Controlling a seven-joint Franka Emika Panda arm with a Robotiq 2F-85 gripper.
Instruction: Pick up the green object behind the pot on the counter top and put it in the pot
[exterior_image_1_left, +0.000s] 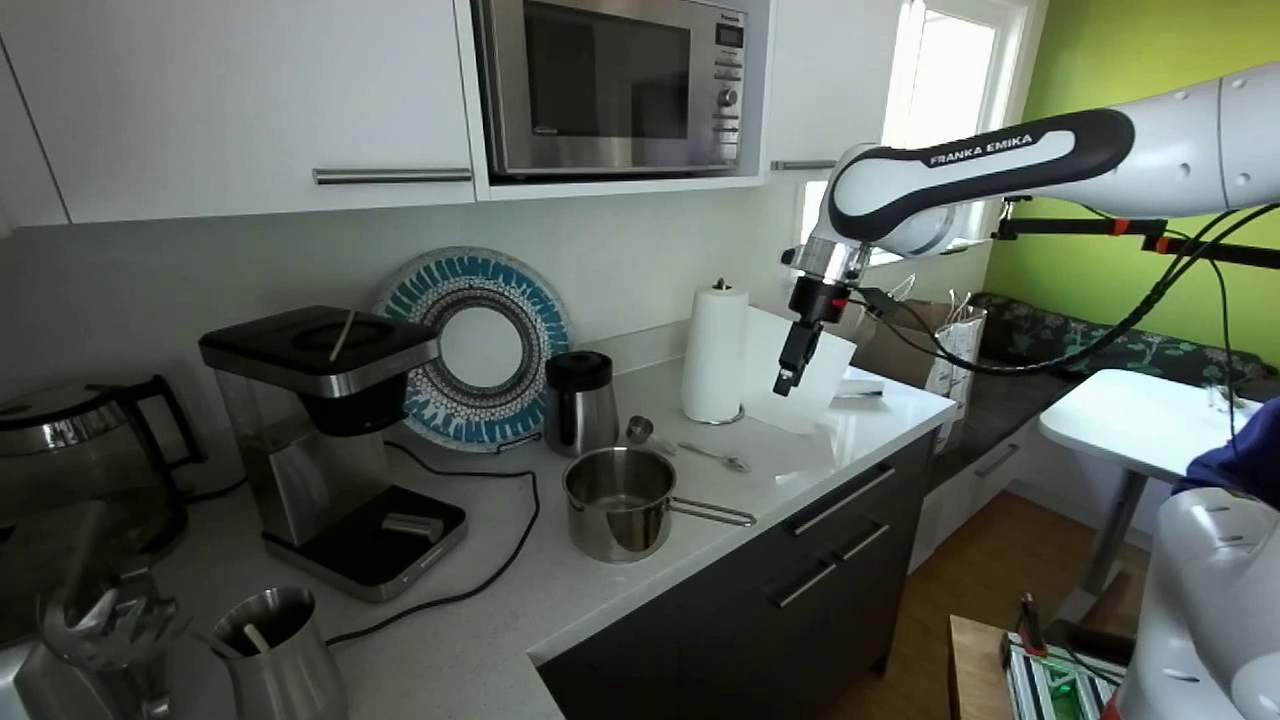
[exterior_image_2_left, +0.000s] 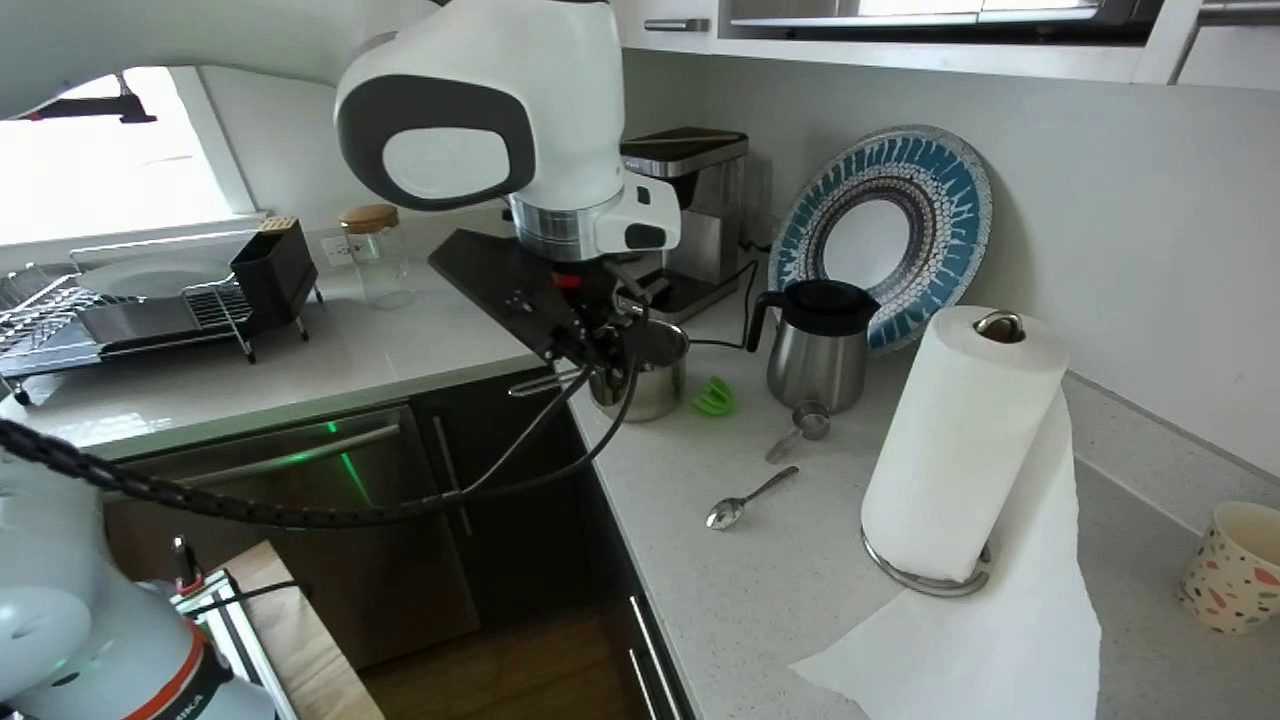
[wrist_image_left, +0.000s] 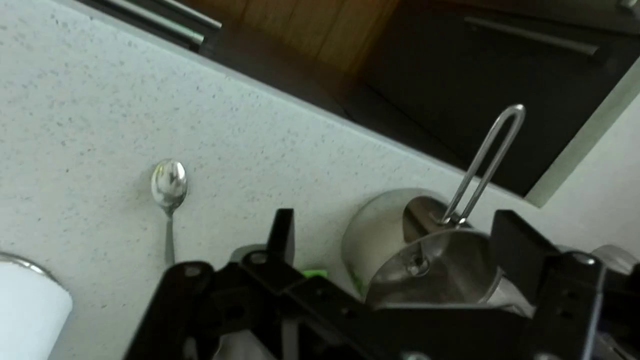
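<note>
The steel pot (exterior_image_1_left: 620, 525) stands upright on the pale counter top (exterior_image_1_left: 470, 650), its thin handle reaching past the front edge. It also shows in an exterior view (exterior_image_2_left: 668, 385) and the wrist view (wrist_image_left: 380, 235). The small green lumpy object (exterior_image_2_left: 714, 397) lies on the counter beside the pot. Only a sliver of it shows in the wrist view (wrist_image_left: 315, 273), behind my gripper's linkage; in an exterior view it is hidden. My gripper (wrist_image_left: 395, 220) is open and empty, held in the air above the counter. Its tip points down in an exterior view (exterior_image_1_left: 788, 382).
A steel jug with a black lid (exterior_image_2_left: 822, 350) stands near the green object. A measuring scoop (exterior_image_2_left: 803, 428) and a spoon (exterior_image_2_left: 750, 498) lie on the counter. A paper towel roll (exterior_image_2_left: 960, 440), a coffee machine (exterior_image_1_left: 330, 450) and a patterned round plate (exterior_image_1_left: 480, 350) stand around.
</note>
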